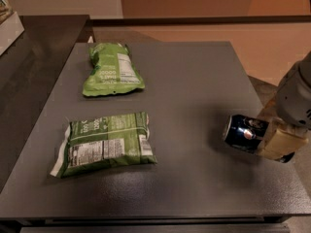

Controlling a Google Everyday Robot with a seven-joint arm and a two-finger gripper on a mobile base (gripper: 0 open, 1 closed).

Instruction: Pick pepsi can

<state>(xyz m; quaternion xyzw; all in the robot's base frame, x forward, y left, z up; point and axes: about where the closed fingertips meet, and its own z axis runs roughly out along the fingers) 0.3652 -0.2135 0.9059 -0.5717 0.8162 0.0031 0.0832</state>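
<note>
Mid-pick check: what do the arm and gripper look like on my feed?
The gripper, by the can at the right edge of the table, has blocky cream-tan fingers, dark underneath. The arm above is a rounded, pale grey-white housing. No cables show.
</note>
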